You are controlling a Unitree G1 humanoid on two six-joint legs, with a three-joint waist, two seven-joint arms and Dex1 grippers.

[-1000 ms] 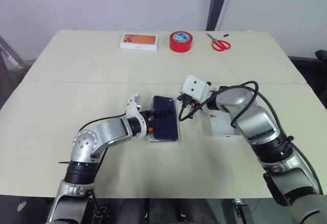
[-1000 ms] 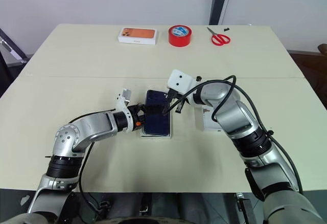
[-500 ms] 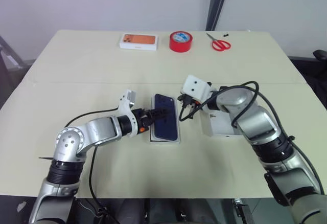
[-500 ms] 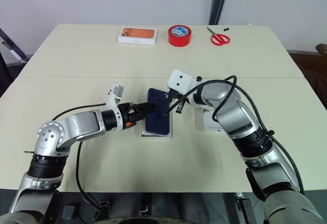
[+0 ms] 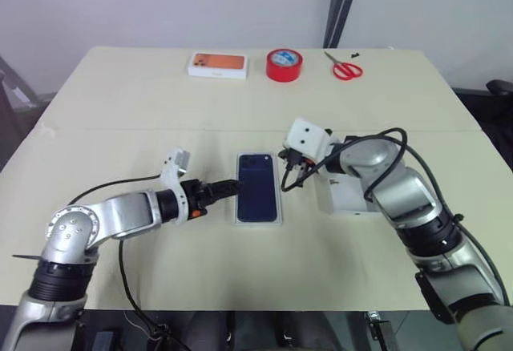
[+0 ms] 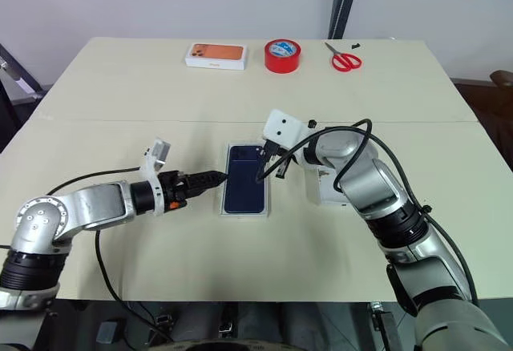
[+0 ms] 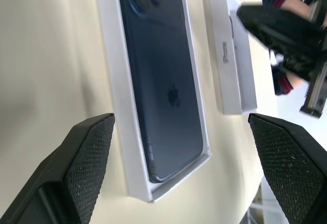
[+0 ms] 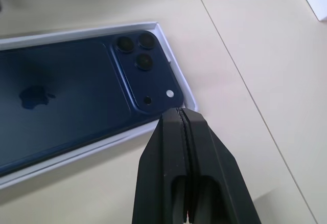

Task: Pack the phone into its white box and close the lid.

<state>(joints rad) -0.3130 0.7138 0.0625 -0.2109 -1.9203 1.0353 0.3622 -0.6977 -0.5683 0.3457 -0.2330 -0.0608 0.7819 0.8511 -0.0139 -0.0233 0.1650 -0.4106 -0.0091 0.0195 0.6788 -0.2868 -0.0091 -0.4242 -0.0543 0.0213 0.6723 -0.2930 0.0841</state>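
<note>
The dark navy phone [image 5: 258,187] lies flat, back up, inside the shallow white box [image 5: 259,221] at mid-table. My left gripper [image 5: 231,185] is open just left of the box, its tips pointing at the box's left side without touching it. In the left wrist view the two fingers [image 7: 87,152] stand wide apart with the phone [image 7: 163,75] ahead of them. My right gripper [image 5: 283,179] is shut on nothing and hovers by the box's far right corner, beside the phone's camera cluster [image 8: 143,55]. The white lid [image 5: 346,197] lies right of the box, partly hidden by my right arm.
Along the table's far edge sit a white box with an orange phone print [image 5: 217,64], a red tape roll [image 5: 284,64] and red-handled scissors [image 5: 345,68]. A seam crosses the beige table [image 5: 120,131] behind the box.
My left gripper has drawn back to the left, off the phone's left edge, and its elbow has swung outward. The phone stays in the box. The right arm has not moved.
</note>
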